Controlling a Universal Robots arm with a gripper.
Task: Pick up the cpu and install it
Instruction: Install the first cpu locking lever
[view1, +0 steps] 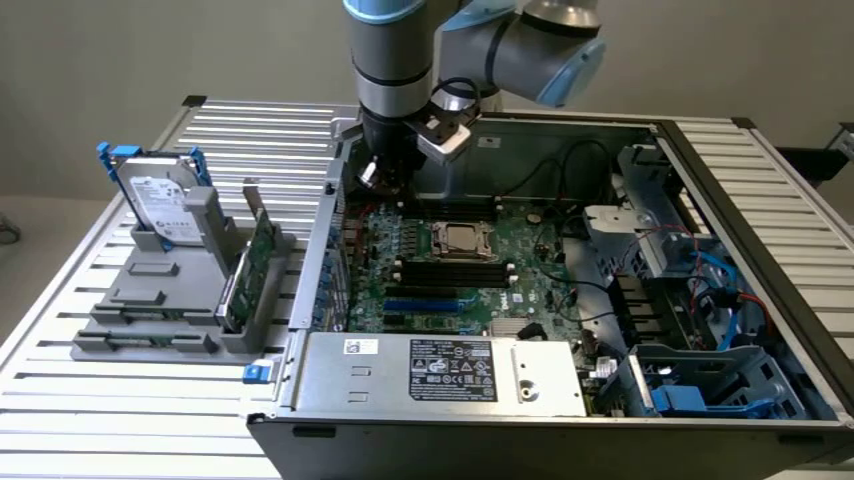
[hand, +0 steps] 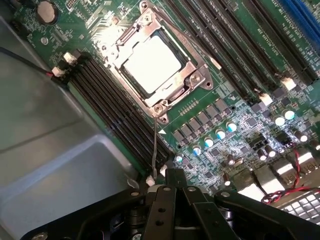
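The cpu (hand: 152, 62) lies flat inside its socket on the motherboard (hand: 225, 107), and in the exterior view it is at about four o'clock of the tool (hand: 175, 175). The tool is clenched with nothing between its tips, poised above the board just beside the black memory slots (hand: 115, 115). Judging by this, the seating itself looks done. Doing this stage well means leaving the chip undisturbed: no sideways drag across the socket frame (hand: 196, 76), and the closed tips kept off the thin grey wire (hand: 155, 145), which runs near them. Whether the frame is latched down, I cannot tell. The chip's top is a smooth, pale silvery square that catches the light. The frame around it is stamped bright metal with screws at its corners, and the board is matte green, crowded with small shiny-topped cylinders. In the exterior view, at nine o'clock of the sheet-metal case (view1: 310, 300), a silver hard drive (view1: 160, 205) and a green card (view1: 254, 265) stand upright in a grey holder on the slatted metal worktop (view1: 120, 400).
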